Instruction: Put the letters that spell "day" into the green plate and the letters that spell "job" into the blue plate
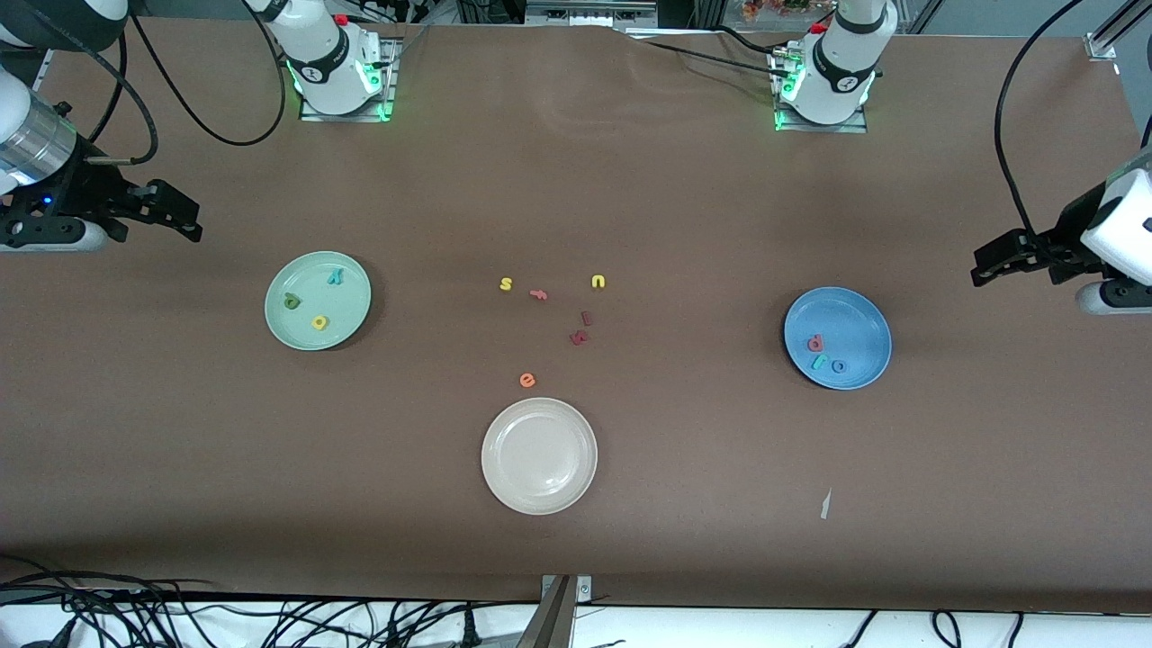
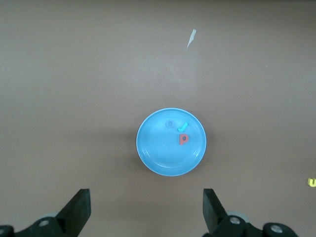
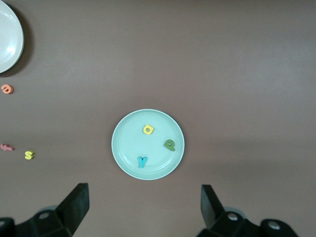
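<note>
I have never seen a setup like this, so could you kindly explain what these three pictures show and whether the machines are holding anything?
Two robot arms stand at a brown table. One picture looks down from across it; the other two come from cameras on each wrist. The left gripper hangs open and empty above the blue plate, which holds a red d, teal j and blue o. The right gripper, also open and empty, hangs above the green plate holding d, a, y. Spare letters and a white plate lie between.

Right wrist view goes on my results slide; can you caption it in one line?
Open right claw hangs above the green plate, which holds dark green "d", yellow "a" and teal "y".
</note>
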You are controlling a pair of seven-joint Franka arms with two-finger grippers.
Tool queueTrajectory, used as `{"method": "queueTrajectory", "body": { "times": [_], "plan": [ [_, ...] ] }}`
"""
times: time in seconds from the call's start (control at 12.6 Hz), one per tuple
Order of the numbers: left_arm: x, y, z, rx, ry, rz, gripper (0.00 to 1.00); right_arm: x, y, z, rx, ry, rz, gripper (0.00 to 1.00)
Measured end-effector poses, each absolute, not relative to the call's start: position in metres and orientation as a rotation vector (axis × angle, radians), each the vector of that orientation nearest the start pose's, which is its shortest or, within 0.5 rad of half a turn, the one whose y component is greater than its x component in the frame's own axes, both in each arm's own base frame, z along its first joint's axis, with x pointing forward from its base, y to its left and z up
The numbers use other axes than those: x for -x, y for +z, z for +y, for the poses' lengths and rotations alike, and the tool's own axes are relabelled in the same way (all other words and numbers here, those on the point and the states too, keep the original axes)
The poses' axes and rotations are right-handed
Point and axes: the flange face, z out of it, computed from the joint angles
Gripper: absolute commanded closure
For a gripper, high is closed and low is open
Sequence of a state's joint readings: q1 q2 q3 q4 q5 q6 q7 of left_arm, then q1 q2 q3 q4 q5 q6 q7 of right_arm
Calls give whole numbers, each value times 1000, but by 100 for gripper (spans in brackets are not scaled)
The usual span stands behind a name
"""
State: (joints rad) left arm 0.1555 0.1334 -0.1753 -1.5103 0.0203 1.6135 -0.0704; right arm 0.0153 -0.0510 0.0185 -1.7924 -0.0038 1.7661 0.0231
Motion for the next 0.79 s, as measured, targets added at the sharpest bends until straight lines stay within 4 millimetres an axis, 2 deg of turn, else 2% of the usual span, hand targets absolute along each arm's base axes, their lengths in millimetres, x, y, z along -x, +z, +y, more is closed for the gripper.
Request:
{"method": "queueTrajectory", "body": {
  "times": [0.32,0.79],
  "plan": [
    [-584,585,-6,3198,55,-101,0,-549,564,18,3145,-39,-17,0],
    [-565,624,-11,3196,-54,-92,0,-549,564,18,3145,-39,-17,0]
  ]
}}
